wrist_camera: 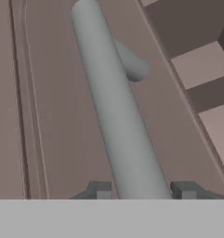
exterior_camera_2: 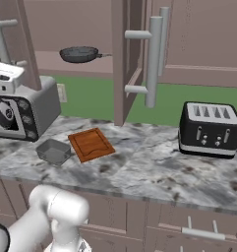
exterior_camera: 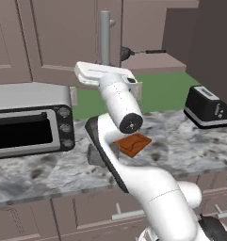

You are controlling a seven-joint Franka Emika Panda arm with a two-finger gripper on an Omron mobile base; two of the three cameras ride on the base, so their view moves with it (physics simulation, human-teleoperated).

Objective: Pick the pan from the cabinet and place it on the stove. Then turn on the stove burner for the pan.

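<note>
- Straddling the silver bar handle point(wrist_camera: 118, 121) of the cabinet door point(wrist_camera: 57, 102), the gripper point(wrist_camera: 143, 191) has one dark fingertip point(wrist_camera: 100, 190) on each side of the bar in the hand view; the tips sit just beside the bar, but I cannot tell whether they press on it.
- In the left base view the white hand point(exterior_camera: 105, 74) is held up at the foot of that same vertical handle point(exterior_camera: 105, 37), in front of the mauve-brown cabinet point(exterior_camera: 53, 42).
- The cabinet stands open: in the right base view one door point(exterior_camera_2: 122, 59) juts out edge-on toward the camera, with a long silver handle point(exterior_camera_2: 152, 61) on it.
- The pan point(exterior_camera_2: 79, 54) rests on the cabinet shelf point(exterior_camera_2: 66, 64), dark and round, its thin handle pointing right; in the left base view it shows on the shelf just right of the bar handle.
- On the marbled tabletop point(exterior_camera_2: 149, 172) lie a brown wooden board point(exterior_camera_2: 91, 144) and, just left of it, a small grey rectangular tin point(exterior_camera_2: 53, 150).
- A silver toaster oven point(exterior_camera: 30, 120) sits at the left of the tabletop, and a black four-slot toaster point(exterior_camera_2: 208, 128) at the right.
- Green wall point(exterior_camera_2: 90, 98) shows between the tabletop and the cabinet.
</note>
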